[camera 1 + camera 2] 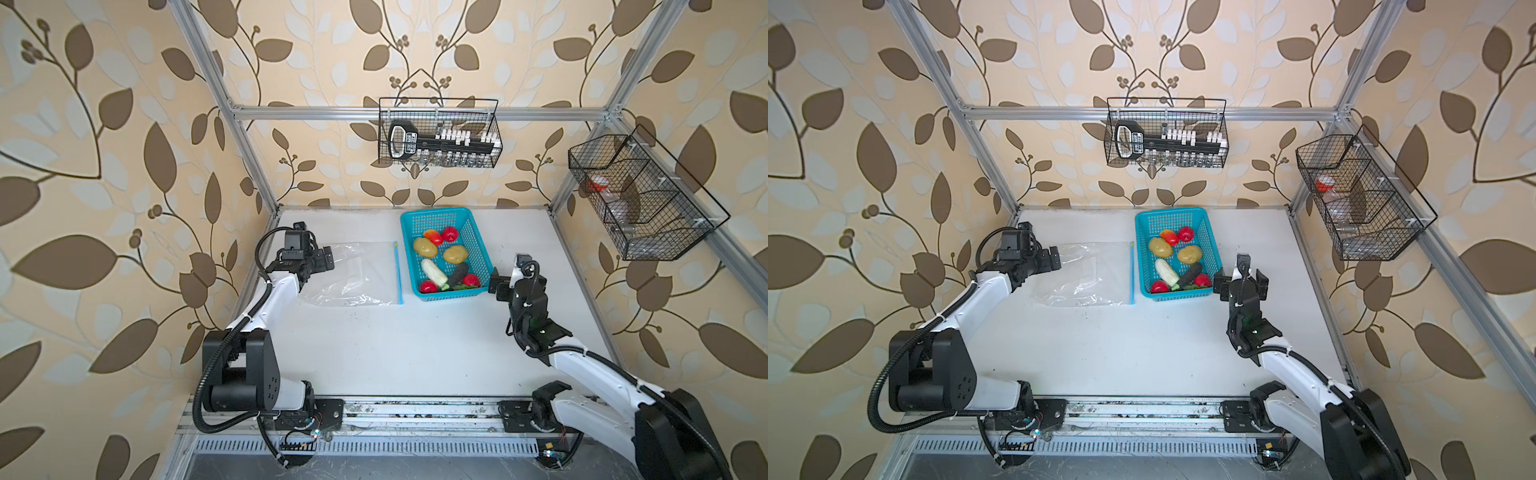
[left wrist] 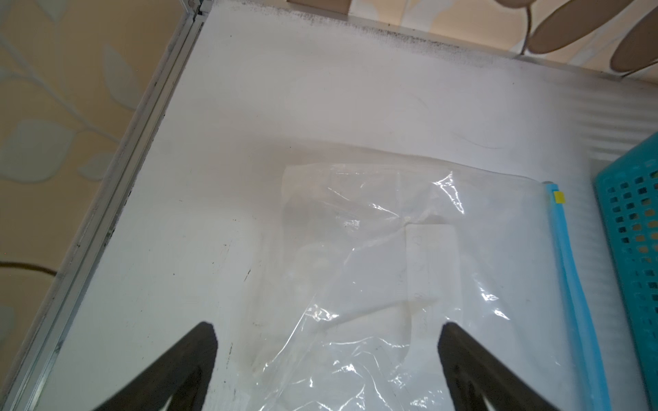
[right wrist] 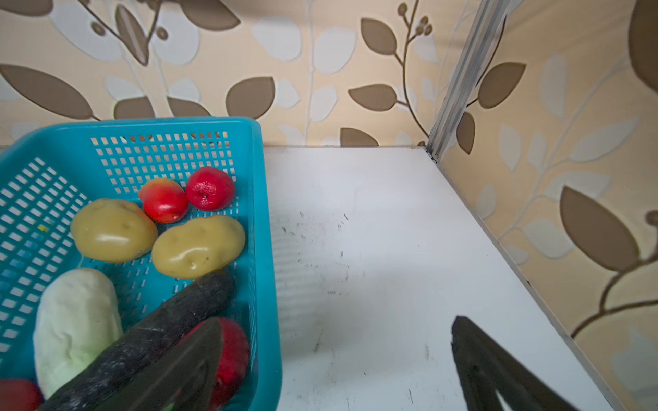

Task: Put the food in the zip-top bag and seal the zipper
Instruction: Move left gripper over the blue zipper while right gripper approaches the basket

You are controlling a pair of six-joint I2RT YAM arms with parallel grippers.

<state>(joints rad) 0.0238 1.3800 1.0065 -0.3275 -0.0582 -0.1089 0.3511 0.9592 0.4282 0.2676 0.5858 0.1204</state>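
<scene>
My left gripper (image 2: 327, 331), spread, hangs over the zip-top bag (image 2: 391, 256), its near end cut off in my wrist view; its zipper (image 2: 566, 256) lies beside the turquoise basket (image 3: 265, 213) holding the food (image 1: 455, 253). My right gripper (image 3: 336, 325), also spread, spans the basket's wall, 1 finger hiding part of a red fruit (image 3: 236, 352)

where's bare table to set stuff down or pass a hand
Widest free patch: the table in front of the zip-top bag and basket. Also bare: behind the bag up to the back wall, and right of the basket to the frame rail. Crowded: the slit between zipper and basket; the right gripper hangs over the basket's near right corner.
</scene>
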